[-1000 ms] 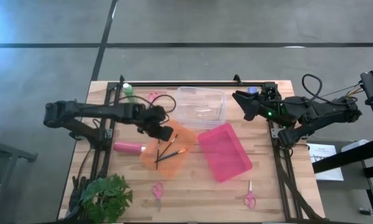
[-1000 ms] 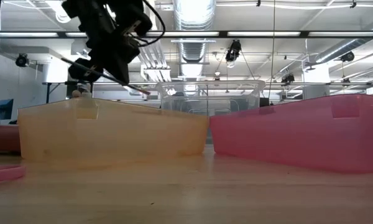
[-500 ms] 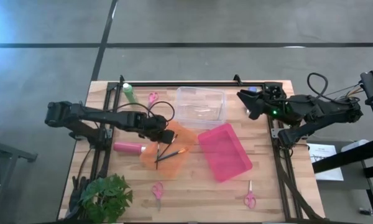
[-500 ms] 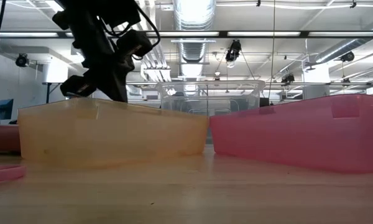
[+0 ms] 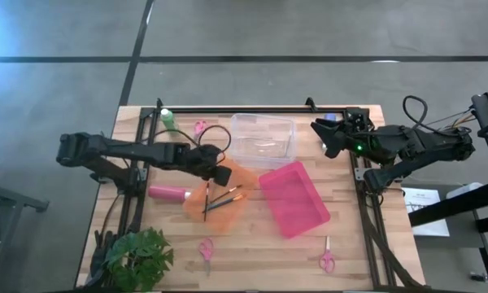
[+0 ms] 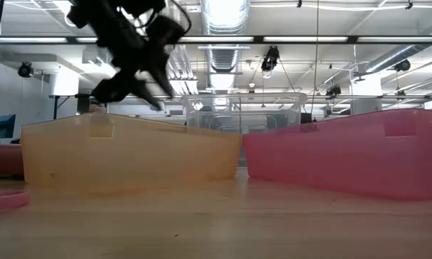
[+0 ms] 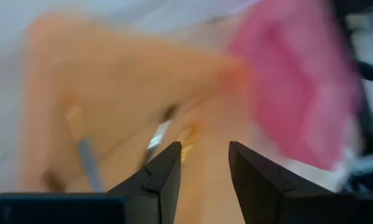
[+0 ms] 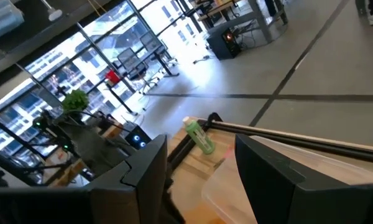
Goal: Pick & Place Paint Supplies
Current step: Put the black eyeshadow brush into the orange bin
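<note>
Left hand (image 5: pixel 220 174) hovers over the orange tray (image 5: pixel 242 206), fingers parted and empty. Brushes (image 5: pixel 222 198) lie in the tray just below it; pink bottle (image 5: pixel 168 193) beside the tray. Right hand (image 5: pixel 320 137), fingers apart, waits well away.

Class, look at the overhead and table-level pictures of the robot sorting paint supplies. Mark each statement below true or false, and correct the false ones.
1. Paintbrushes lie inside the orange tray. True.
2. The left gripper is above the pink tray. False: it is over the orange tray, with its fingers apart and nothing between them.
3. The green paint bottle is near the far left corner of the table. True.
4. The pink-red paint bottle stands inside the clear bin. False: it lies on its side on the table, beside the orange tray.
5. The right gripper holds a pair of scissors. False: it is open and empty, near the table's right edge.
</note>
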### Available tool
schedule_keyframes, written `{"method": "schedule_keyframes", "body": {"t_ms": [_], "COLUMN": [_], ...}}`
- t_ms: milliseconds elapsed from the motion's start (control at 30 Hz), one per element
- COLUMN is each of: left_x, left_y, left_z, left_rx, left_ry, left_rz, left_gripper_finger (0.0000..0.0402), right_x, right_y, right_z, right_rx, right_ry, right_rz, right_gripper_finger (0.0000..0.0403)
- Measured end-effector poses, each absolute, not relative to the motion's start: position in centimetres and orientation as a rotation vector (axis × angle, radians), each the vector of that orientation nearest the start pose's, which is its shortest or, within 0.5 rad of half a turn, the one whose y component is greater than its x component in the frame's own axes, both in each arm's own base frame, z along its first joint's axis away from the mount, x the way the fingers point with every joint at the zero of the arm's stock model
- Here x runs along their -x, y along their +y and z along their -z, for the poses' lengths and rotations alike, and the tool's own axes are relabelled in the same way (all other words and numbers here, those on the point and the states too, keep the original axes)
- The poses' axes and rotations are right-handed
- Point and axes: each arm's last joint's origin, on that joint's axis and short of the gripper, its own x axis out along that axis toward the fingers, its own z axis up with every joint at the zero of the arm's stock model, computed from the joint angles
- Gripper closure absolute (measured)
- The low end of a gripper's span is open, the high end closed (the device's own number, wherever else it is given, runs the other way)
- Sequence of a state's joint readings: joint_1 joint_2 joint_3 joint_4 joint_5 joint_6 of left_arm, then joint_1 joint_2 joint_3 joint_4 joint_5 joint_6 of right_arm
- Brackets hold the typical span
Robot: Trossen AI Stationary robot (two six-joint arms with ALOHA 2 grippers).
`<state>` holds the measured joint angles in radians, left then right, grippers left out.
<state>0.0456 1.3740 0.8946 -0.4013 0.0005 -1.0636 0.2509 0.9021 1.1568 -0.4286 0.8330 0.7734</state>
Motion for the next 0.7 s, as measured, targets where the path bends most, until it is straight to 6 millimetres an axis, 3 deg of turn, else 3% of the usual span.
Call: {"method": "schedule_keyframes", "body": {"t_ms": [133,367,700], "left_x": [-27.5,-25.4,-25.0], "left_y": [1.2,1.1,1.7], "left_z": [-26.1,-30.6,-31.7], "left_rx": [0.883,0.783,0.803], "left_ry": [0.669,0.517,0.43], "left_rz": [-0.353,-0.243,-0.33], "left_gripper_finger": [0.0258,0.0258,0.0258], "right_x": [-16.2,-16.0,-15.9], "right_y": [1.4,-0.7,-5.1], "right_z": [-41.0,-39.3,-36.8], "right_rx": [-0.679,-0.771,-0.728], "right_ry": [-0.038,0.138,0.405], "right_rz": [0.63,0.65,0.835], "right_gripper_finger": [0.0219,0.0219,0.0219]}}
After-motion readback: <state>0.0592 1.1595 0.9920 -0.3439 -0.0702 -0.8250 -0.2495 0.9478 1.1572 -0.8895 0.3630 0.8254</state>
